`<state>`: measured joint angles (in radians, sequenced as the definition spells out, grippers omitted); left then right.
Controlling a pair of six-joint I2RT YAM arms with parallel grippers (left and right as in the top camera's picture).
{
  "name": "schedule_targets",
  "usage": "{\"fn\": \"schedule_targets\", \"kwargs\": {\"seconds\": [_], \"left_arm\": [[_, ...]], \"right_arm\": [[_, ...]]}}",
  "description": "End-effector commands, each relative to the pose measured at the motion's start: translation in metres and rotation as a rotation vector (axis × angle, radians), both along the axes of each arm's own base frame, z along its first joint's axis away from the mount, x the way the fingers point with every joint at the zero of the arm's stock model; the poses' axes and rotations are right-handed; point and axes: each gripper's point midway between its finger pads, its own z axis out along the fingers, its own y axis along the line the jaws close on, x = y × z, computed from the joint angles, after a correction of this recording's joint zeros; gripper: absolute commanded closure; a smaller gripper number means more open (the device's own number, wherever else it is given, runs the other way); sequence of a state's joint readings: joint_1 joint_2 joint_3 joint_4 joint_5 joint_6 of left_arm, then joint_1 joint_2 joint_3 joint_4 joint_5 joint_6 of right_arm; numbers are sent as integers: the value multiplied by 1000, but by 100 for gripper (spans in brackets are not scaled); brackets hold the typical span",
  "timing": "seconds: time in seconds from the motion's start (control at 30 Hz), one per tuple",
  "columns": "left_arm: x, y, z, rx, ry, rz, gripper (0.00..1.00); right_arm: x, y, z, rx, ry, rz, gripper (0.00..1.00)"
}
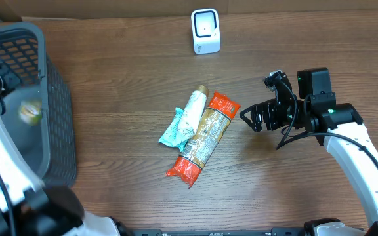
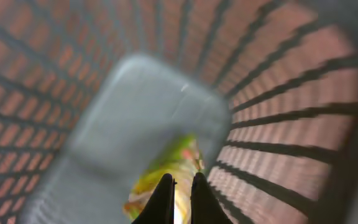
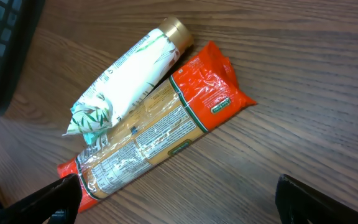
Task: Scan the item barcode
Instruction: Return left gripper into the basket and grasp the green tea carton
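Currently the right end effector (image 1: 248, 120) sits at the right of the tabletop (image 1: 123, 65) with its jaws spread wide, nothing between them. It points left at the two items in the centre, which looks like a lineup for a pick.

The items are a pasta pack (image 1: 205, 134) with orange ends and a white-teal tube (image 1: 192, 117) with a gold cap. They lie flat and diagonal, touching side by side, the tube on the left and partly on the pack's edge. The pack is the closer one to the open jaws, so it's probably the item to scan. Its printed label faces up, but I can't make out a barcode.

The scanner (image 1: 205, 31) stands upright at the far edge, centre, well apart from both items. Nothing lies between it and them, so the carry path is free.

The left end effector (image 2: 183, 178) is down inside the grey mesh basket (image 1: 58, 85) at far left, fingers closed narrow. A blurry green-yellow packet (image 2: 173, 158) lies just beyond the tips; can't tell if it's pinched or only near.

Obstruction: the tube leans against the pack, so a grasp on the pack may drag or roll the tube. The right side of the pack is clear for approach. The basket and left arm are well away from it.
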<state>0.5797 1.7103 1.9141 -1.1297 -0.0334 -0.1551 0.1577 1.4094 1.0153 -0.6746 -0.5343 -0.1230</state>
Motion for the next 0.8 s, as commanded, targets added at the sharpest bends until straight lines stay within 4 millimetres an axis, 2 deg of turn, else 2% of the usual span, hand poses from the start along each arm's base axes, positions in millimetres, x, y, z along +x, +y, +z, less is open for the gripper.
{"fn": "schedule_targets", "kwargs": {"seconds": [0.0, 0.1, 0.23, 0.3, 0.33, 0.37, 0.4, 0.43, 0.6, 0.77], "left_arm": [[-13, -23, 68, 77, -164, -28, 96], [-21, -27, 81, 94, -190, -28, 96], [-21, -28, 75, 69, -180, -10, 93], [-21, -26, 67, 46, -165, 7, 71], [-20, -25, 63, 38, -154, 9, 57], [-19, -24, 57, 25, -140, 14, 48], [-18, -23, 47, 2, -115, 25, 39], [-19, -21, 39, -21, -95, 46, 37], [-37, -6, -16, -159, 59, 173, 34], [-50, 8, -65, -264, 112, 190, 33]], "right_arm": [[5, 0, 7, 3, -20, -3, 0], [5, 0, 7, 3, -20, -3, 0], [5, 0, 7, 3, -20, -3, 0], [5, 0, 7, 3, -20, -3, 0], [5, 0, 7, 3, -20, -4, 0], [5, 0, 7, 3, -20, -3, 0], [5, 0, 7, 3, -20, -3, 0], [5, 0, 7, 3, -20, -3, 0], [5, 0, 7, 3, -20, -3, 0], [5, 0, 7, 3, -20, -3, 0]]}}
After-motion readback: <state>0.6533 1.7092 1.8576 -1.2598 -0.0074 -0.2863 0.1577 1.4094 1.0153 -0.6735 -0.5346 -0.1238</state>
